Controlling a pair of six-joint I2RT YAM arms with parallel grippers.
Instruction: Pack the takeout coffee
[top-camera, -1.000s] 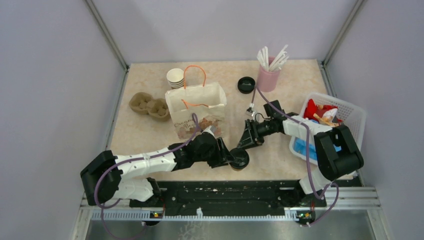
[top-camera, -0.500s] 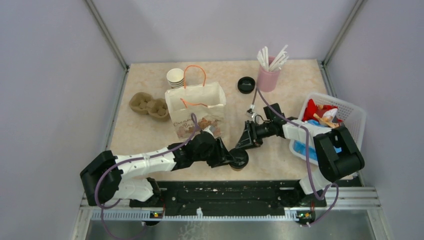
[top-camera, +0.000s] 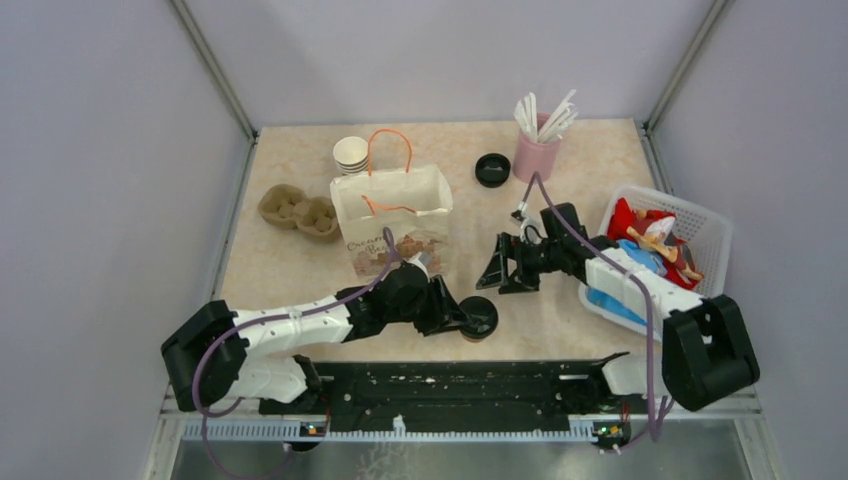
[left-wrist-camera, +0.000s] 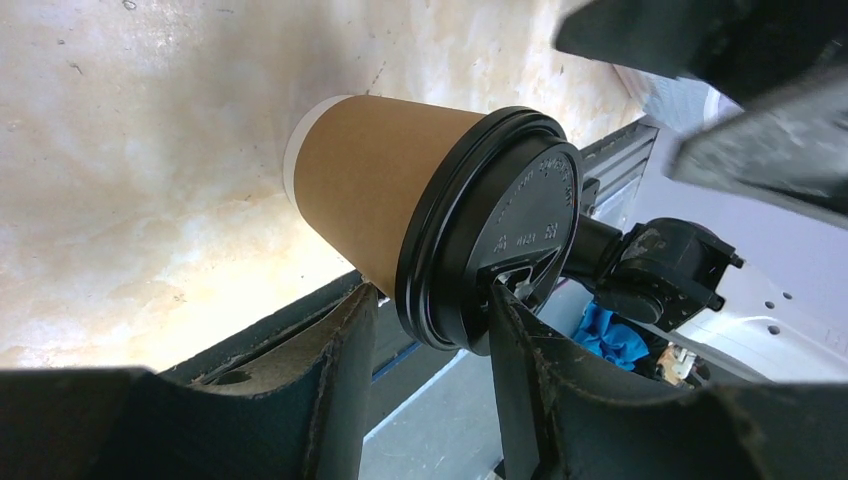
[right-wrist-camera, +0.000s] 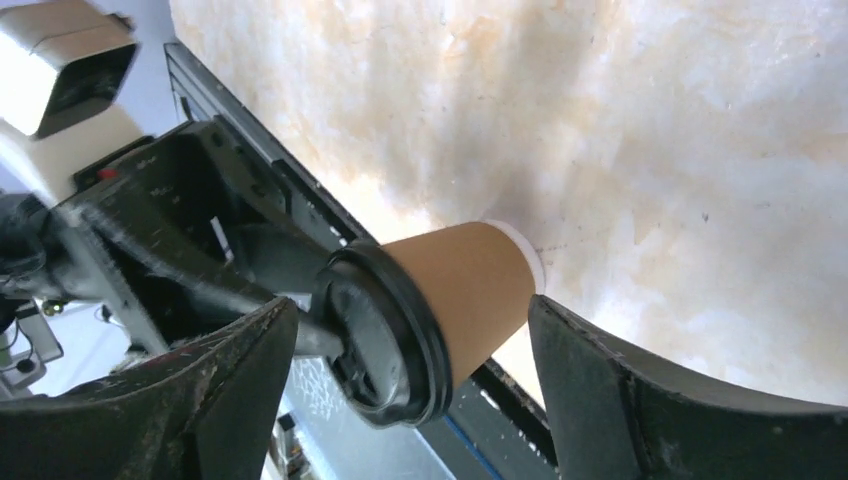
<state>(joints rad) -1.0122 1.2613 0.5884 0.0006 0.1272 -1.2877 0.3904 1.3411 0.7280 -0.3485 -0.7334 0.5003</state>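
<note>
Marble-look table (top-camera: 570, 190), near edge: my left hand (top-camera: 466, 318) is clamped around the takeout coffee (top-camera: 480, 317) at its black lid. The cup's base seems to rest on the table, just beside the paper bag (top-camera: 392, 225). My right hand (top-camera: 505, 270) hovers near, spread wide, gripping nothing.

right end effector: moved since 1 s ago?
Yes. The right end effector has backed off to the right, toward the white basket and away from the takeout coffee. It is open wider.
</note>
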